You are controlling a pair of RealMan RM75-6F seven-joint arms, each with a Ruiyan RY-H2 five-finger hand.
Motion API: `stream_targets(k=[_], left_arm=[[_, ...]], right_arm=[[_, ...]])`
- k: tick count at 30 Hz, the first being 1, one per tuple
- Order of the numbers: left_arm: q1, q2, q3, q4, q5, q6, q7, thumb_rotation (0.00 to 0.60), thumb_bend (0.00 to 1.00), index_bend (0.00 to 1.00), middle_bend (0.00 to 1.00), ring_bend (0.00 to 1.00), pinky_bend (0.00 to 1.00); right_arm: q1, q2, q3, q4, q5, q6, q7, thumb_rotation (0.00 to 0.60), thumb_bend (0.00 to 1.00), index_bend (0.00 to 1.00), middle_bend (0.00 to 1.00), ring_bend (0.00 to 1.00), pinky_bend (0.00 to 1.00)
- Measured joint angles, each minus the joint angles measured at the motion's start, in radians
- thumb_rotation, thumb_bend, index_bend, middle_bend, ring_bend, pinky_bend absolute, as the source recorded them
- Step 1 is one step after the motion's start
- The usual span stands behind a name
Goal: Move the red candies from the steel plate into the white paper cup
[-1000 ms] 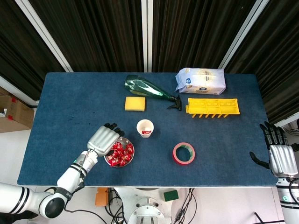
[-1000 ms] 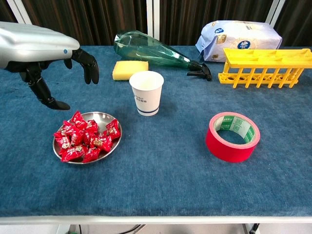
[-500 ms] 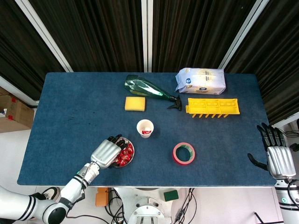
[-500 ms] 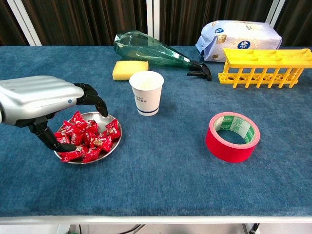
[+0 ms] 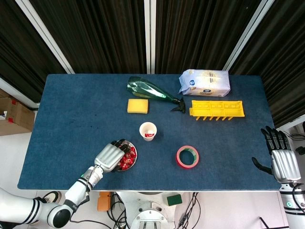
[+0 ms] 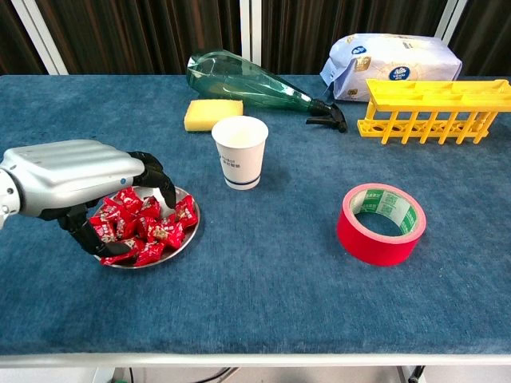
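Blue worktop [image 6: 263, 279], dark curtains behind. One steel plate [image 6: 188, 231] lower left, piled with red candies [image 6: 152, 227], too many to count. Left robot hand [image 6: 76, 175] sits on the pile, fingers curled into candies; whether it grips any, cannot tell. One white paper cup [image 6: 239, 152] just upper right of plate. Right robot hand [image 5: 284, 162] at lower right edge, fingers spread, holding nothing. One red tape roll [image 6: 381, 223], one yellow sponge [image 6: 212, 114].
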Motion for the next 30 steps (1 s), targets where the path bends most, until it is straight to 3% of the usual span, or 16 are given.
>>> stream_targets(k=[17,30], left_arm=[[-0.013,-0.037,-0.018,0.035,-0.056,-0.018,0.086,0.6,0.31,0.33,0.28,0.06,0.23],[-0.017,-0.072,-0.033,0.073,-0.072,-0.013,0.11,0.6,0.35,0.47,0.43,0.13,0.23]], right_arm=[[0.0,0.001,0.0,-0.001,0.001,-0.001,-0.001,0.6,0.23,0.0,0.0,0.0,0.0],[0.001,0.002,-0.001,-0.001,0.002,-0.004,-0.001,0.6,0.23,0.0,0.0,0.0,0.0]])
